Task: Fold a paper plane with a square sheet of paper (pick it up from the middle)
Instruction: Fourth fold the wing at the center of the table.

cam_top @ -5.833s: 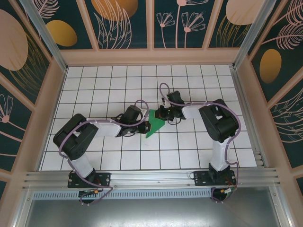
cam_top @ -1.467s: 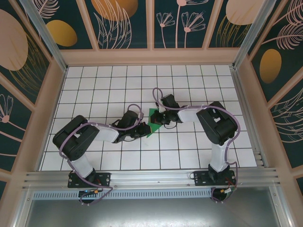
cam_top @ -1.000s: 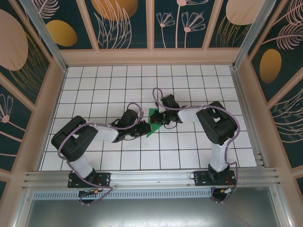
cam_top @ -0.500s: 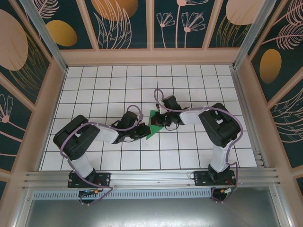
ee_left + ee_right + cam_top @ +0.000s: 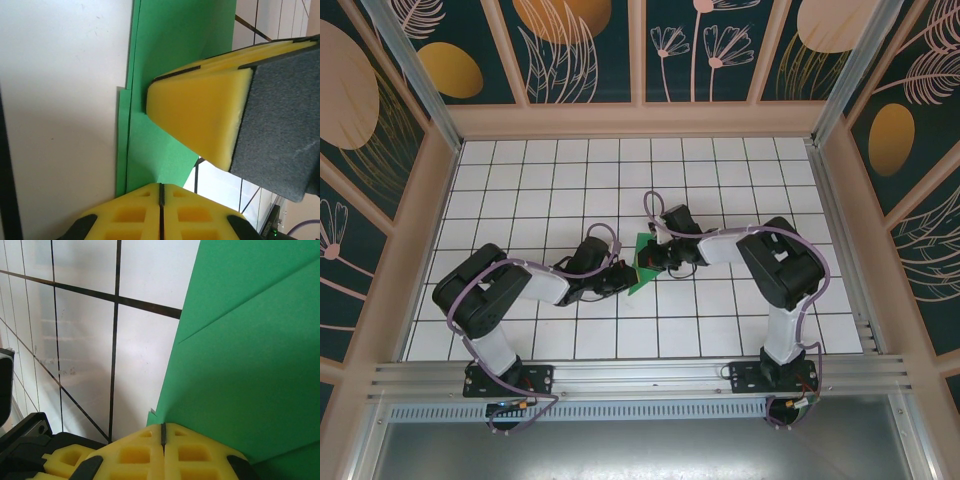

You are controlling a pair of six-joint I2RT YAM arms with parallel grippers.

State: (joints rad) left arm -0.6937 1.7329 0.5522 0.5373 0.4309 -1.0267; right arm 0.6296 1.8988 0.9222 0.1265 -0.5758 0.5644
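Moved since earlier: my right gripper (image 5: 163, 442) has slid in from the far right edge of the sheet of paper (image 5: 250, 365) and now sits over it; my left gripper (image 5: 160, 202) has eased a little toward me along the sheet's left side.
Sheet: a creased green shape lying flat on the white grid table (image 5: 570, 180), near its middle, between my two wrists. Seen from above, only a strip at its far end and a pointed corner at its near end stick out from under my right gripper.
Folds: my right wrist camera shows two straight fold edges running across the green; my left wrist camera shows layered edges stepped along the sheet's side.
Left gripper: pads pressed together, only a thin seam between them, tips at the sheet's edge. I cannot tell whether a layer is nipped.
Right gripper: pads closed tight as well, tips resting on the green. In my left wrist view its yellow pad lies on the sheet, just beside my left tips.
Arms: both reach inward low over the table, and the grippers meet at the sheet.
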